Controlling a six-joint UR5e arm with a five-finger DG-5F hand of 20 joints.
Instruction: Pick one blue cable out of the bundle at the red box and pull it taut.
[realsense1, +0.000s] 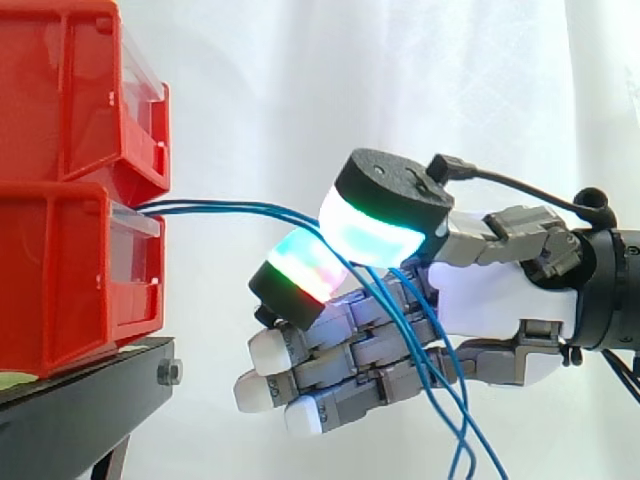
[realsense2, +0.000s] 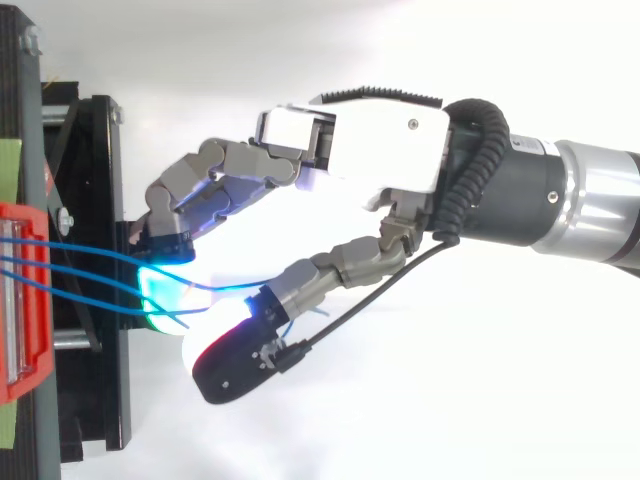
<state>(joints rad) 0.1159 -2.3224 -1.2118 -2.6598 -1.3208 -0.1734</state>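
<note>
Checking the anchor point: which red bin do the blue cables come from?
The lower red bin; the blue cables leave its top front edge, under the upper bin.

This looks like a robotics lab test rig. A white curtain (realsense1: 300, 60) hangs behind the hand (realsense1: 490, 295). Stacked red bins (realsense1: 70, 180) sit on a black stand (realsense1: 80, 400) ahead of its fingertips (realsense1: 262, 352), and blue cables (realsense1: 220, 208) run from the bins into its pinch.

The blue cables (realsense1: 230, 208) ran from the lower red bin (realsense1: 70, 280) on the black stand (realsense1: 80, 400) to the hand (realsense1: 500, 295), pinched between two glowing pads (realsense1: 375, 235), then drooped past its palm.
</note>
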